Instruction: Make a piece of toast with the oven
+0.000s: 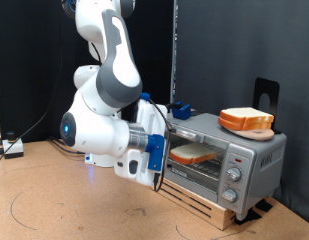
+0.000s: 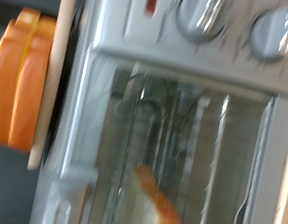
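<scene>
Gripper [image 1: 160,158] at the oven's [image 1: 219,150] glass door – can't tell if the fingers are wide or closed. Piece of toast [image 1: 197,153] lies inside behind the glass – orange-brown crust, pale face. Boxy silver housing, round knobs [image 1: 234,158]; orange bread [image 1: 245,118] on a wooden board on top.

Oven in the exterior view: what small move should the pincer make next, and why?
Probably shift the pincer sideways toward the knobs at the exterior view's right. A slice already lies inside the oven, the glass door looks shut, and the pincer hovers at the door's front, so turning a knob seems due.
</scene>
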`<state>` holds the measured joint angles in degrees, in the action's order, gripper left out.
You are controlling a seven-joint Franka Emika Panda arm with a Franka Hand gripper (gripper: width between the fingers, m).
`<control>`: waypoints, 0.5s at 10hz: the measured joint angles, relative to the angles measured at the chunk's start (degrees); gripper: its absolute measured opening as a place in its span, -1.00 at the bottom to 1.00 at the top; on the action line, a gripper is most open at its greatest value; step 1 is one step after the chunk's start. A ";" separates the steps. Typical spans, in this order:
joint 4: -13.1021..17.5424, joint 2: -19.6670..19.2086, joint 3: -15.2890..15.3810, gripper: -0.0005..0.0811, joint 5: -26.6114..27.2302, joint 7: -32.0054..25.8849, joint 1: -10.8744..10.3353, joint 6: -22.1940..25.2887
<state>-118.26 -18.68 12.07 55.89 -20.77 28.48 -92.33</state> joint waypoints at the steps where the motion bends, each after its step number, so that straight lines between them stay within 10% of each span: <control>1: 1.10 -1.32 0.16 0.99 2.61 1.19 -0.41 -3.11; 5: 3.57 -3.80 0.49 0.99 5.46 1.16 -0.49 -1.73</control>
<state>-114.69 -22.48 12.56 61.35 -19.61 27.99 -94.06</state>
